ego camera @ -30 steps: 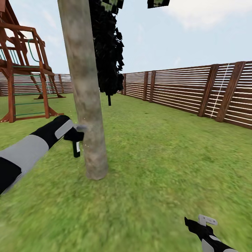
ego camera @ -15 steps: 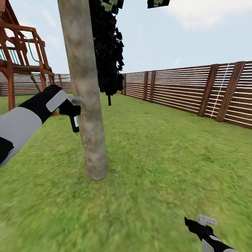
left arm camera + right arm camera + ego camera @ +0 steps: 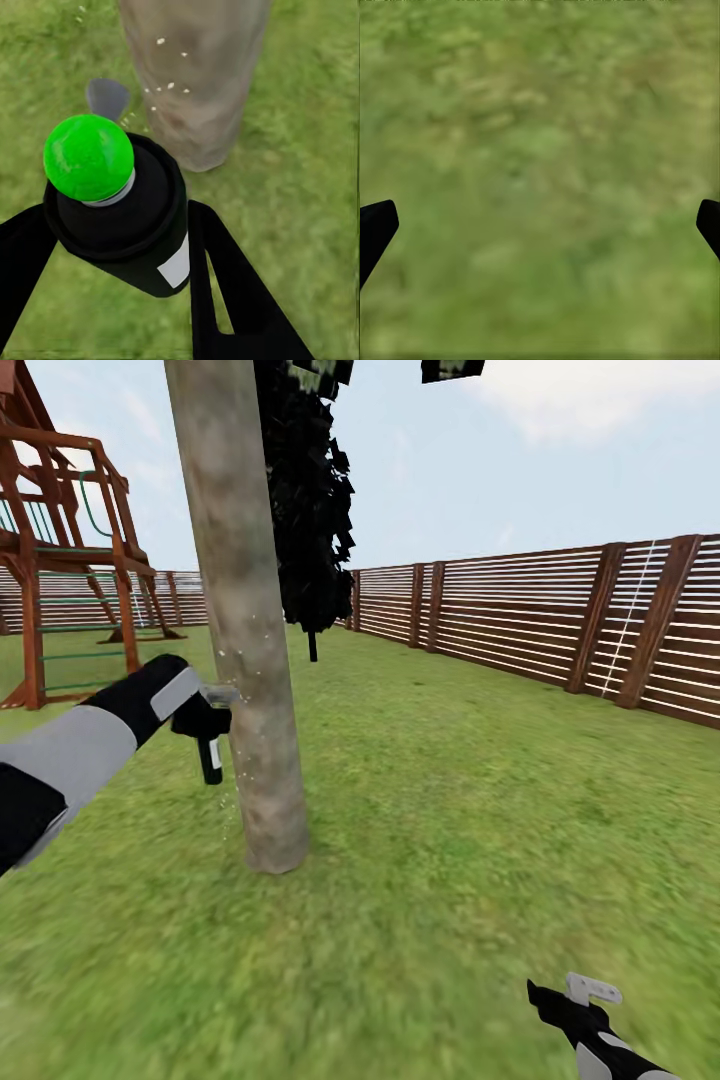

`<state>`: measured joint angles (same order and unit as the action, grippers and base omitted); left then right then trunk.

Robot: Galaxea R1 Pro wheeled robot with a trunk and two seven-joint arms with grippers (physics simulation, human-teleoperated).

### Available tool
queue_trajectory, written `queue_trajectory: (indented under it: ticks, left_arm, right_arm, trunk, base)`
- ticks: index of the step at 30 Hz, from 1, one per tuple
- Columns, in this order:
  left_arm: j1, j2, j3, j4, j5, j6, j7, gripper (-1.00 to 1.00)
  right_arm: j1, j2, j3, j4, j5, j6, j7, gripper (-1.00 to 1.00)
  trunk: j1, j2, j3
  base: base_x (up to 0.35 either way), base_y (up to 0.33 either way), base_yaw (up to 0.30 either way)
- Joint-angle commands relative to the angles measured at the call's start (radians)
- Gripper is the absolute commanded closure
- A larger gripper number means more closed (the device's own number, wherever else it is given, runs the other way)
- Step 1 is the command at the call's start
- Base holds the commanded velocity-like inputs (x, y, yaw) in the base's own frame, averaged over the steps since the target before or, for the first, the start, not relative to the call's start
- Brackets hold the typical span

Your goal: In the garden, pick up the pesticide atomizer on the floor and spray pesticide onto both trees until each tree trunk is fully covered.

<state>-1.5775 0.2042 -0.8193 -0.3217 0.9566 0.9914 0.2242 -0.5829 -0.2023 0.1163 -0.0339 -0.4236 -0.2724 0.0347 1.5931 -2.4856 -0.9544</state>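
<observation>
The left pincer is clamped on the small dark cylindrical pesticide atomizer, which hangs below the fingers in the head view, just beside the thick mottled grey-brown tree trunk and on its left side. A pale grey finger of that pincer reaches toward the bark; whether it touches cannot be told. Small white specks dot the bark near the atomizer and drift below it.

In the left wrist view the atomizer sits between 2 black fingers, its body dark with a white label patch and a round bright green cap on the end facing the camera. Beyond it stands the trunk, rising from the short bright green grass, with pale droplets scattered in front of the bark.

The right pincer hangs low at the right side of the head view, over the grass, well apart from the trunk. In the right wrist view its 2 black fingertips stand wide apart at the frame's edges — nothing between them but blurred grass.

Behind the trunk stands a dark narrow cypress-like tree. A brown horizontal-slat wooden fence runs along the right and rear of the lawn, and a red-brown wooden play frame with green rungs stands at the left.
</observation>
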Motion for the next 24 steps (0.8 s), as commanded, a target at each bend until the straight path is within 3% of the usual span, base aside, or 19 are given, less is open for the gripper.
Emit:
queue_trajectory:
  ticks: [1,6,17,19,24]
  left_arm:
    - [0.008,-0.002,-0.007,-0.002,0.001,0.003,0.008,1.0]
    - [0.096,-0.022,-0.007,-0.002,0.001,0.001,0.007,1.0]
    - [0.294,-0.023,-0.009,-0.004,-0.002,-0.016,0.005,1.0]
    - [0.364,-0.023,-0.009,-0.009,-0.002,-0.022,0.004,1.0]
    - [0.411,-0.035,-0.009,-0.009,-0.001,-0.051,0.003,1.0]
  right_arm:
    - [-0.001,0.0,0.008,0.001,-0.011,-0.004,0.004,-1.0]
    - [0.0,0.0,0.008,0.001,-0.011,-0.004,0.004,-1.0]
    - [0.0,0.0,0.008,0.001,-0.011,-0.004,0.004,-1.0]
    - [-0.001,0.0,0.008,0.001,-0.011,-0.004,0.004,-1.0]
    - [0.0,0.0,0.008,0.001,-0.011,-0.004,0.004,-1.0]
  trunk:
    - [-0.001,-0.001,-0.001]
    - [-0.001,-0.001,-0.001]
    - [-0.001,-0.001,-0.001]
    - [-0.001,-0.001,-0.001]
    - [-0.001,-0.001,-0.001]
  base:
    - [0.0,0.0,0.0]
    - [0.0,0.0,0.0]
    - [0.0,0.0,0.0]
    - [0.0,0.0,0.0]
    - [0.054,0.0,0.0]
